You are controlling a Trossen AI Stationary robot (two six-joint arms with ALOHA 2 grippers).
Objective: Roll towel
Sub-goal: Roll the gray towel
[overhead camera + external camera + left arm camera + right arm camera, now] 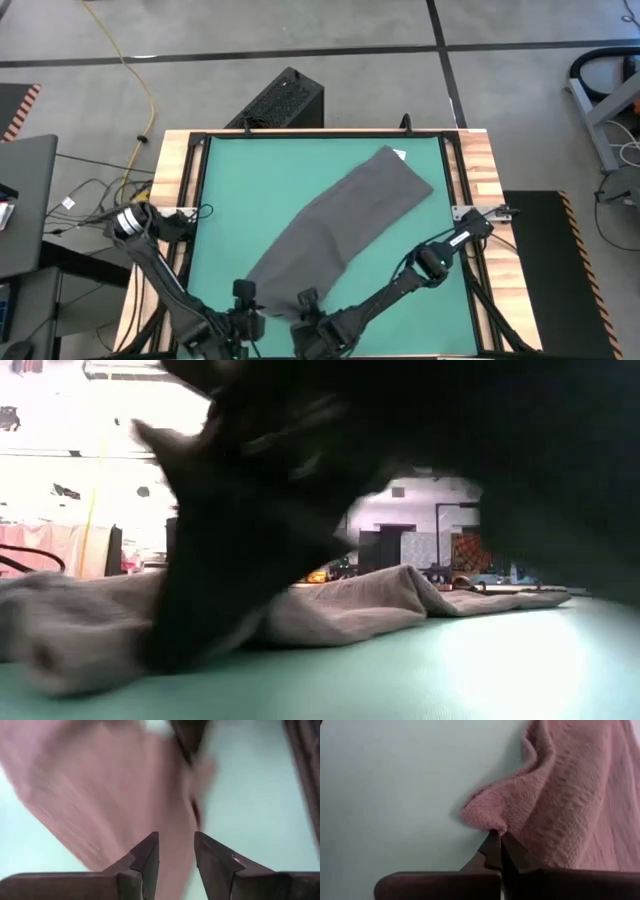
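A dark grey towel [340, 225] lies diagonally on the green tabletop [240, 190], from 1 o'clock to 6 o'clock, where the right pincer [498, 851] pinches its near corner and the left pincer [176, 851], part open, hovers above the near end, likely to start rolling.

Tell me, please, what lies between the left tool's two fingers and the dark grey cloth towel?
Nothing: in the left wrist view the open left tool shows the plain dark grey cloth towel in its gap, below its fingertips.
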